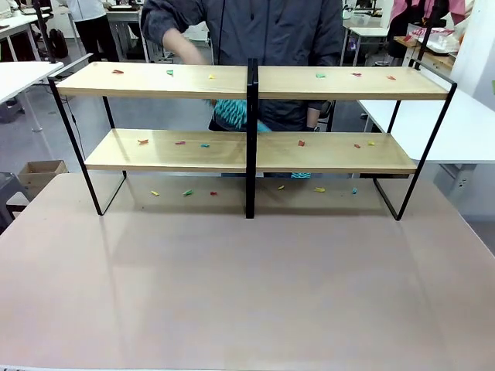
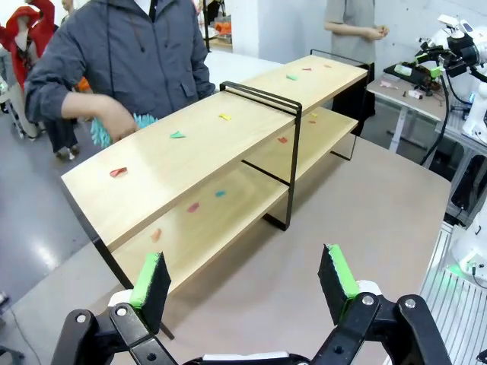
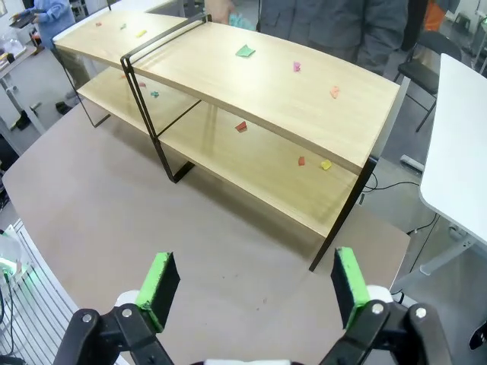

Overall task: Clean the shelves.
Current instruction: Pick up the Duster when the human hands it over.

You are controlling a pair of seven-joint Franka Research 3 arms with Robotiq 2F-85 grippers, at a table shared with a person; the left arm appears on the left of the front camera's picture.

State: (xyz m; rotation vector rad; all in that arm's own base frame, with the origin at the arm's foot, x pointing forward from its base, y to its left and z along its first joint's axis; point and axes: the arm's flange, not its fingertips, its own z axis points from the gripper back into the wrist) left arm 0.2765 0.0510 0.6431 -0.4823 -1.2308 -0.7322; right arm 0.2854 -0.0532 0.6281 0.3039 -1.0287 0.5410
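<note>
The shelves (image 1: 155, 79) stand across the far half of the table, two light wooden boards in a black frame with a central post (image 1: 251, 139). Small coloured scraps (image 1: 169, 72) lie on both boards and on the table under them. Behind the shelves a person holds a teal fluffy duster (image 1: 232, 114) between the two tiers. In the left wrist view the shelves (image 2: 190, 144) run diagonally ahead of my left gripper (image 2: 243, 277), which is open and holds nothing. My right gripper (image 3: 253, 285) is open too, above the table short of the shelves (image 3: 281, 84).
The brownish table (image 1: 247, 286) is bare in front of the shelves. White tables stand at the left (image 1: 19, 77) and right (image 1: 472, 124). A cardboard box (image 1: 40, 174) sits on the floor at the left. Another person stands beyond the shelves' far end (image 2: 354, 23).
</note>
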